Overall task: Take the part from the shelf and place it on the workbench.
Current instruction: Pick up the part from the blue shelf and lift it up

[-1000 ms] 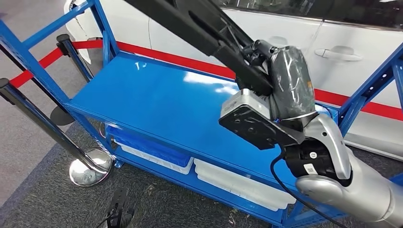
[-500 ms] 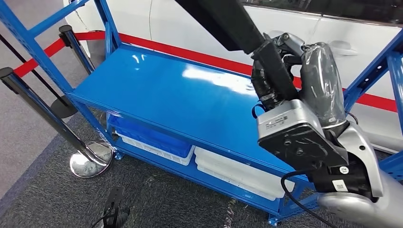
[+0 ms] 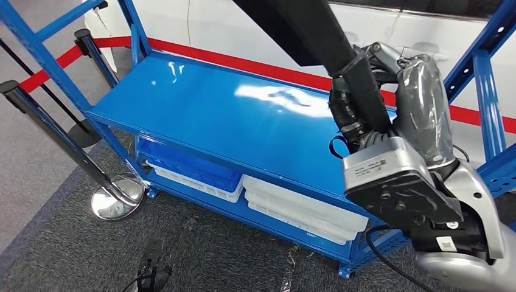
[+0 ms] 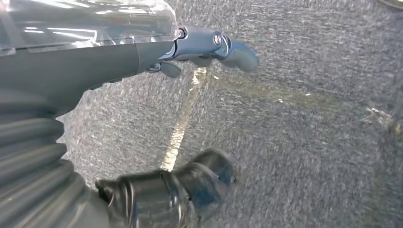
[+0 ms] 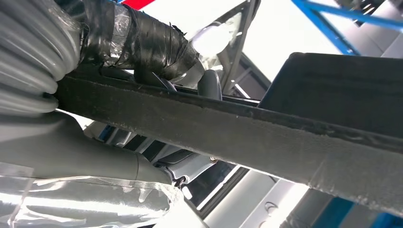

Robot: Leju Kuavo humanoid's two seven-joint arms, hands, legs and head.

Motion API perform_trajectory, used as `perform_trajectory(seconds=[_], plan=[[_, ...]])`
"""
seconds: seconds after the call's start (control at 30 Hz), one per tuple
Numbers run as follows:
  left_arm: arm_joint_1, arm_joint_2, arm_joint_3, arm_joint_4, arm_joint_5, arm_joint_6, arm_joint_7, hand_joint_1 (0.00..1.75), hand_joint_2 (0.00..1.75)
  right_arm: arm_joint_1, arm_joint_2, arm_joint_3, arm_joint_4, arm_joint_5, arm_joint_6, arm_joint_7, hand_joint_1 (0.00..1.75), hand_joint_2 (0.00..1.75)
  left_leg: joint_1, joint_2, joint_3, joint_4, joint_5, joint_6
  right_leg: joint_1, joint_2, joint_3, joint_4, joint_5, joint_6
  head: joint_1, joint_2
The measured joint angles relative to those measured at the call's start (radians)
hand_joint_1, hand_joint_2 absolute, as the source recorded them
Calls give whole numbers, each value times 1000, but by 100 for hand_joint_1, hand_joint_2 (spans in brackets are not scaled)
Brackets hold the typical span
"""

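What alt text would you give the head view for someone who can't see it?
The robot's right hand grips a long black part raised above a blue metal shelf. White trays sit on the lower level, with a white car behind.

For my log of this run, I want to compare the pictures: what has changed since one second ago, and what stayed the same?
The right hand, gripping the long black part, moved rightward and slightly down in the head view. The head camera also shifted, so the blue shelf sits a little differently in the picture. The grip on the part stayed as it was, and the trays below remained on the lower level.
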Motion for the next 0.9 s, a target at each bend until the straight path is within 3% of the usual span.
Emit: perform_trajectory(seconds=[0.1,0.17,0.2,0.27,0.3,0.33,0.37,0.4,0.47,0.53,0.63,0.7,0.8,0.83,0.87,0.9], plan=[[0,-1,0,0,0,0,0,0,175,1,-3,0,-5,0,8,0,171,175,-6,1,7,-31,18,6,-4,-4,-3,-5,14,17,-1,0],[0,-2,0,0,0,1,2,0,175,1,-8,0,-7,1,14,0,171,175,0,4,3,-52,38,15,-3,-3,-14,9,-4,29,2,0],[-1,-2,0,0,0,2,3,0,175,1,-11,0,-8,2,16,0,171,175,5,6,-2,-61,50,22,-3,-3,-28,43,-37,33,4,0],[-2,-3,0,0,-1,4,4,0,175,3,-15,0,-11,7,24,0,171,175,7,7,-21,-64,68,27,-10,-3,-66,163,-127,41,7,0],[-2,-4,0,0,-1,5,5,0,175,4,-17,0,-12,11,28,0,171,175,8,7,-34,-62,75,28,-14,-3,-82,225,-159,46,7,0],[-1,-6,0,0,-2,5,4,0,175,6,-19,0,-12,14,30,0,171,175,9,7,-46,-61,82,25,-18,-3,-83,257,-168,50,7,0],[-1,-7,0,0,-3,5,2,0,175,7,-20,0,-12,16,33,0,171,175,11,7,-58,-58,87,21,-21,-4,-67,252,-153,54,7,0],[-1,-8,0,0,-4,3,-4,0,175,7,-21,0,-12,16,35,0,171,175,14,7,-69,-53,91,16,-25,-4,-33,210,-126,58,7,0],[-1,-9,0,0,-4,-1,-19,0,175,6,-23,0,-15,11,42,0,171,175,19,7,-90,-38,97,6,-27,-3,56,77,-89,62,8,0],[-1,-9,0,0,-2,-2,-30,0,175,6,-26,0,-22,0,47,0,171,175,18,6,-104,-24,103,-8,-23,2,99,0,-89,55,8,0],[0,-9,0,0,-1,-2,-34,0,175,7,-29,0,-27,-7,49,0,171,175,19,4,-111,-20,113,-28,-21,0,94,-8,-85,30,9,0],[0,-9,0,0,-1,-2,-34,0,175,6,-30,0,-29,-7,51,0,171,175,21,3,-130,21,81,-37,-24,-6,90,-13,-74,14,5,0],[0,-9,0,0,-2,-2,-35,0,175,6,-30,2,-36,-7,58,0,171,175,23,3,-198,197,-18,-44,-21,-20,79,-13,-65,1,1,0],[0,-10,0,0,-2,-2,-35,0,175,6,-30,3,-37,-6,60,0,171,175,23,3,-211,239,-32,-44,-19,-25,76,-12,-63,-1,1,0],[1,-10,0,0,-2,-3,-35,0,175,7,-30,3,-37,-6,62,0,171,175,23,3,-207,248,-27,-43,-17,-31,73,-11,-62,-1,1,0],[1,-10,0,0,-2,-3,-35,0,175,8,-30,4,-37,-6,63,0,171,175,22,4,-185,221,-7,-39,-15,-38,71,-10,-61,-1,1,0]])
